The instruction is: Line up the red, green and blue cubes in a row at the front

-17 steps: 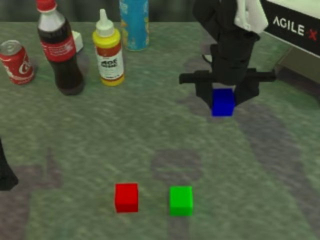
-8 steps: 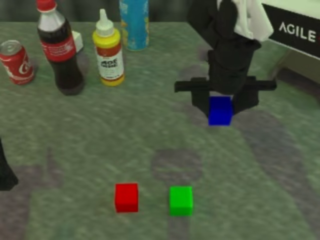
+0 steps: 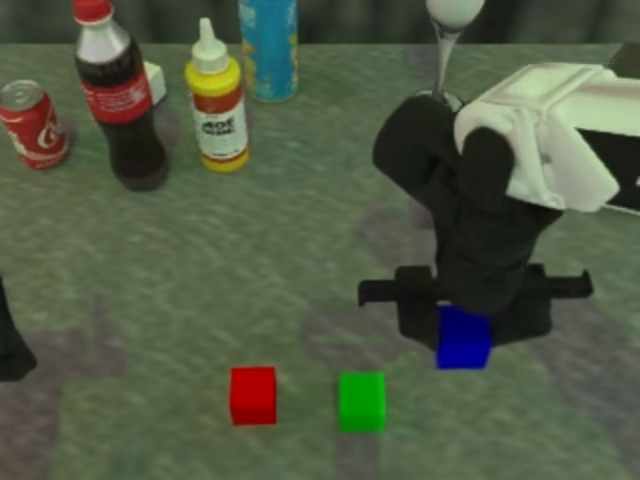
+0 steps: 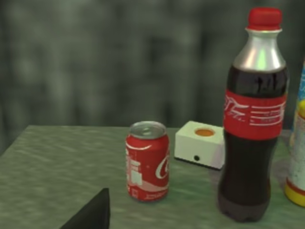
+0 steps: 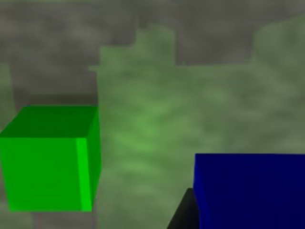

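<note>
Our green mottled table (image 3: 250, 260) fills the top view. Our right arm, black with a white housing, reaches over its right half; the right gripper (image 3: 465, 330) is clamped on the deep blue glossy cube (image 3: 463, 338), which sits near the front, to the right of the bright green glossy cube (image 3: 361, 401) and slightly farther back. The bright red glossy cube (image 3: 253, 394) lies left of the green one, apart from it, both at the front. Along the back left stand a dark cola bottle (image 3: 118, 95), a yellow squeeze bottle (image 3: 216, 98) and a red soda can (image 3: 33, 123). Our left gripper (image 3: 12, 345) is parked at the left edge; we cannot tell its grip.
</note>
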`<state>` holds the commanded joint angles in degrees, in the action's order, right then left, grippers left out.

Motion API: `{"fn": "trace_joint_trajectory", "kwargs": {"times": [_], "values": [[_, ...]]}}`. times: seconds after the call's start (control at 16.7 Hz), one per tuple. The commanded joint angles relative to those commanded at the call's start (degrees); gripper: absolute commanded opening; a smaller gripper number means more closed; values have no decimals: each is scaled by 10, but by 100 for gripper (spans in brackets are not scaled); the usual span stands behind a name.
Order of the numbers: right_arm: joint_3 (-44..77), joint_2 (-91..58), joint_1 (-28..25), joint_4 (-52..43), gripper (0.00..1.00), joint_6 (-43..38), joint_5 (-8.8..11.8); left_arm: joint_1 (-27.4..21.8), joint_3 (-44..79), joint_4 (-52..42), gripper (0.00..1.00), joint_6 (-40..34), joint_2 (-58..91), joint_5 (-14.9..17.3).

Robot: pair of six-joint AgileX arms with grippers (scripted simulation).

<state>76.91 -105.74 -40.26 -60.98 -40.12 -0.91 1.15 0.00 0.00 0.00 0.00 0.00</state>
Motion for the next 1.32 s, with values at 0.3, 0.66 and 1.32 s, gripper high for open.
{"fn": "trace_joint_trajectory", "kwargs": {"times": [0.3, 0.66, 1.32], "values": [[-48, 44, -22, 16, 0, -23, -1, 0, 0, 0, 100, 0, 0, 0], [-75, 26, -21, 57, 0, -22, 0, 0, 0, 0, 100, 0, 0, 0], [-140, -18, -23, 171, 8, -25, -1, 0, 0, 0, 100, 0, 0, 0]]}}
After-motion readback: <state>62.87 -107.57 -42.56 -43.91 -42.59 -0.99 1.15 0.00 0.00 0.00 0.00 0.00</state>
